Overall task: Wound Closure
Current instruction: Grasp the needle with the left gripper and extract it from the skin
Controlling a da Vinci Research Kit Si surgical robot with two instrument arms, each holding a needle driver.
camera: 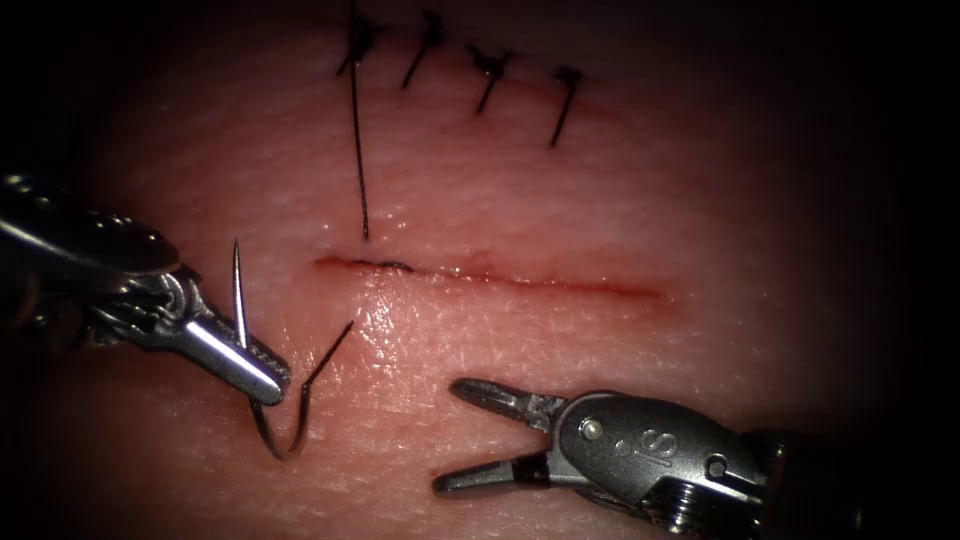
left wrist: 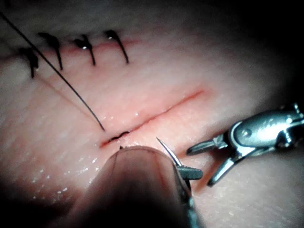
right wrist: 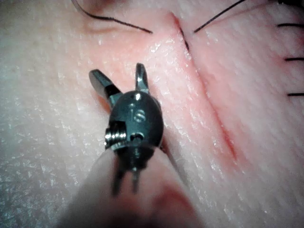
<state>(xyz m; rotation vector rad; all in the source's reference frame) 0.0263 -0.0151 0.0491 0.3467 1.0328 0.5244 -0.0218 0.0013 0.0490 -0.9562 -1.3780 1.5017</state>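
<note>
Now: left tool (camera: 262, 377) jaws clamp needle (camera: 268, 425) mid-curve, free of tissue (camera: 600, 200) | right tool (camera: 455, 438) jaws wide, empty

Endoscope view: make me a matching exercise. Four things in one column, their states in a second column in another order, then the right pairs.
Things:
1. left pincer
2. right pincer
3. needle
4. cut

States:
A. open, holding nothing
B. a red line across the tissue, with thread entering near its left end
C. shut on the curved steel, partway along its curve
D. held clear of the flesh, point up, below the wound line

Pairs: 1-C, 2-A, 3-D, 4-B
</note>
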